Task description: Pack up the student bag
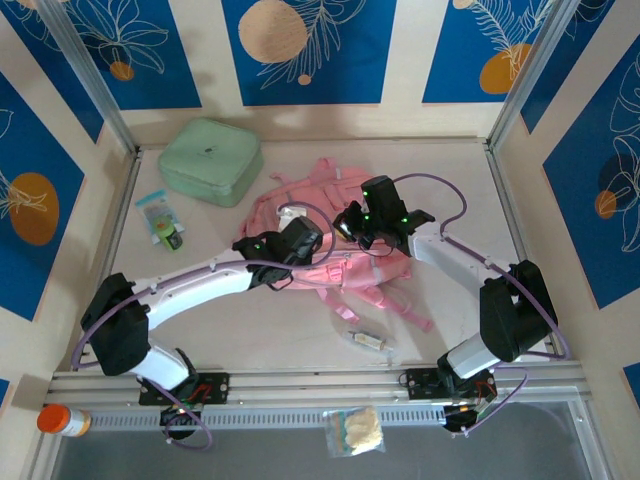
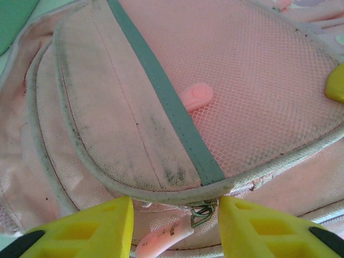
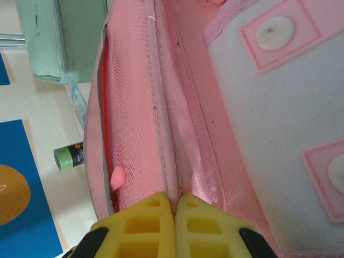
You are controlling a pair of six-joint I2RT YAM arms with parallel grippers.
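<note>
While the student bag lies flat mid-table, with the mint-green case at its ten o'clock, we see the left gripper low over a front pocket. Its jaws stand partly apart, with a pink zip pull in the gap at six o'clock. Our right gripper is pinched tight on a fold of the bag's pink fabric.

The large pink fabric backpack lies mid-worktop; the mint-green square zip case sits behind it to the left, a small clear plastic packet lies left of it, before the case, and a slim clear sachet lies just in front of its straps
</note>
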